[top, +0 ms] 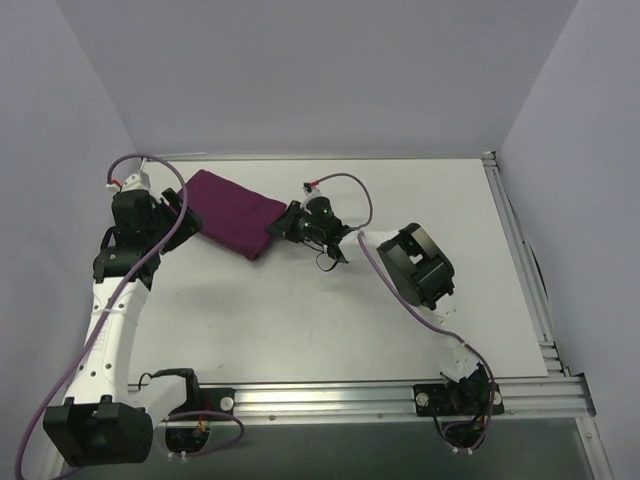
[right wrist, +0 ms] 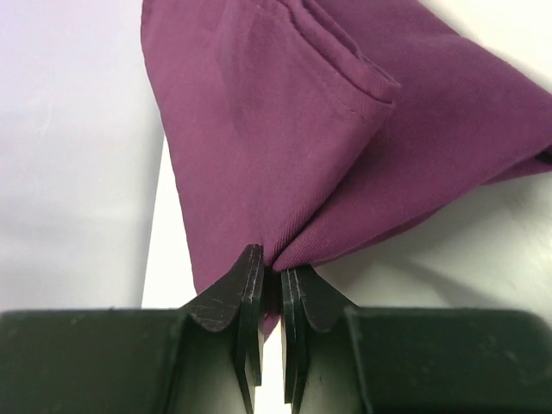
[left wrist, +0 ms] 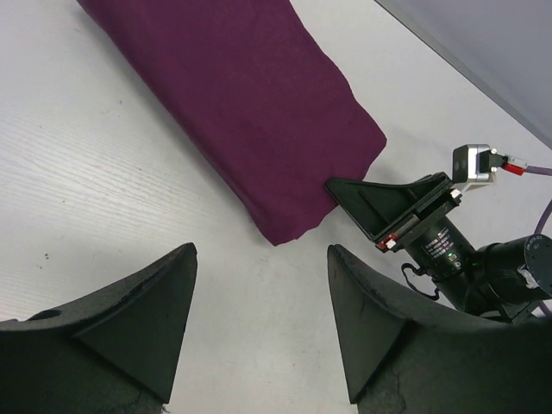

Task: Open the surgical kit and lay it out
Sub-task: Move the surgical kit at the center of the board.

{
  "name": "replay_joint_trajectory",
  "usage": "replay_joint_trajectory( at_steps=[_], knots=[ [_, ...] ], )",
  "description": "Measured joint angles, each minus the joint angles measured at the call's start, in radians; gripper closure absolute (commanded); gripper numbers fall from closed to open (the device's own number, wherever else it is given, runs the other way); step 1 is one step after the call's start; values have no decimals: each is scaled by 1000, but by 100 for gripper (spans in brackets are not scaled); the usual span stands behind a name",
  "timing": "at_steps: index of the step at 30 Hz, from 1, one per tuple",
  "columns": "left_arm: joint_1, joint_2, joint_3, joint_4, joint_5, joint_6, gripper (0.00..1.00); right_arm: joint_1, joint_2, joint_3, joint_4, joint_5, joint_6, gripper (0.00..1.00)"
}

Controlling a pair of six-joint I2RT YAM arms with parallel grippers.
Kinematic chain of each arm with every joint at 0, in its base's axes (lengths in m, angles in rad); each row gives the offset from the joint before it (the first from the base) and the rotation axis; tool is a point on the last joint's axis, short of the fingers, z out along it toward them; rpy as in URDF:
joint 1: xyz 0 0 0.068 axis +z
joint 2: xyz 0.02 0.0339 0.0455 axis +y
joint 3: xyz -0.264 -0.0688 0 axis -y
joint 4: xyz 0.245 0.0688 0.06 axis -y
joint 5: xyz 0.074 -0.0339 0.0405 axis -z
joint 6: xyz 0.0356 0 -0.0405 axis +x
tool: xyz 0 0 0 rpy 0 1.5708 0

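Step in hand: we judge this to be the very start of the opening, with a first fold of the bundle gripped and nothing yet laid out.
Kit: the dark purple cloth wrap (top: 232,222) lies folded shut as a long bundle on the white table (top: 300,320), toward the far left, angled from far-left to near-right.
Contents: we see no steel tray and no instruments in any view; if they are there, the cloth hides them.
Right gripper: the right gripper (right wrist: 269,280) is at the bundle's right end, its fingers pressed nearly together with a pinch of purple cloth between them; the fabric fans upward from that pinch.
Left gripper: the left gripper (left wrist: 259,323) is spread wide and holds nothing, sitting just beside the bundle's left end, over bare table.
Seen across: from the left wrist, the right gripper (left wrist: 371,203) touches the bundle's corner.
Next move calls for: we expect the right arm needs to draw its pinched flap up and away to the right, peeling only one layer, while the left arm pins or grips the opposite end.
Risk: pulling may drag the whole bundle if nothing anchors it.
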Motion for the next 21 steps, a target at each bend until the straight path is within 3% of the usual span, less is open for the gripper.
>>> replay_joint_trajectory(
  at_steps=[11, 13, 16, 17, 21],
  knots=[
    [-6, 92, 1, 6, 92, -48, 28, -60, -243, -276, -87, -4, -99, 100],
    [-6, 115, 2, -2, 105, -60, 28, -71, -271, -303, -108, -8, -115, 95],
    [-6, 130, 12, -37, 120, -74, 26, -77, -291, -306, -161, -19, -152, 58],
    [-6, 130, 15, -49, 124, -77, 26, -79, -297, -306, -182, -25, -165, 36],
    [-30, 135, 53, -129, 116, -77, 26, -84, -335, -294, -316, -50, -257, 22]
  ],
)
